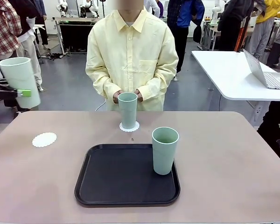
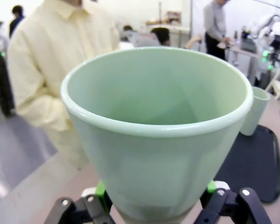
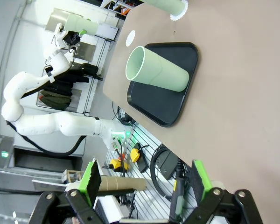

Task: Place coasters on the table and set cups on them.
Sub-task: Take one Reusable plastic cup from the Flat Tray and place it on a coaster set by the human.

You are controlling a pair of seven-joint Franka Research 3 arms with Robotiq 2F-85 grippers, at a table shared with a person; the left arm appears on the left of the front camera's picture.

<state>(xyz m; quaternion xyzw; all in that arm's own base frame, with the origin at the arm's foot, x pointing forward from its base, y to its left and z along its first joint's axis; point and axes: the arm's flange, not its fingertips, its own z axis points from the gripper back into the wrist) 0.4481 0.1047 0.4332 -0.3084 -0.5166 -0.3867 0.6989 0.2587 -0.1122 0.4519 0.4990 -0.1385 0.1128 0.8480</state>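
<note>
Counting three cups, two coasters and one tray.

Cup one [image 1: 19, 81]: clamped in the left jaws. The green pads [image 2: 100, 189] pinch its lower wall from both sides. Mouth up, tipped a little, held in the air by the far left corner of the worktop [image 1: 233, 163], touching nothing else.

Cup two [image 1: 128, 109]: upright on the first coaster [image 1: 129, 126] at the far middle of the worktop. The lacy rim shows round the base on the near side. It sits just in front of the person [image 1: 130, 51], whose hands [image 1: 117, 96] are together right behind it. Can't tell if they touch it.

Cup three [image 1: 164, 150]: upright inside the black tray [image 1: 112, 177], at its far right corner, base on the tray floor. The tray sits flat at the near middle of the worktop.

Second coaster [image 1: 44, 139]: flat on the worktop on the left side, bare, well apart from the tray and the first coaster. Cup one hangs higher up and farther back than it.

Right jaws: apart, with just air between the pads [image 3: 89, 179], out past the worktop's right edge. The right wrist view looks across the worktop, rolled sideways, at the tray with cup three.

A white table [image 1: 224, 74] with a laptop [image 1: 266, 72] stands behind on the right.
</note>
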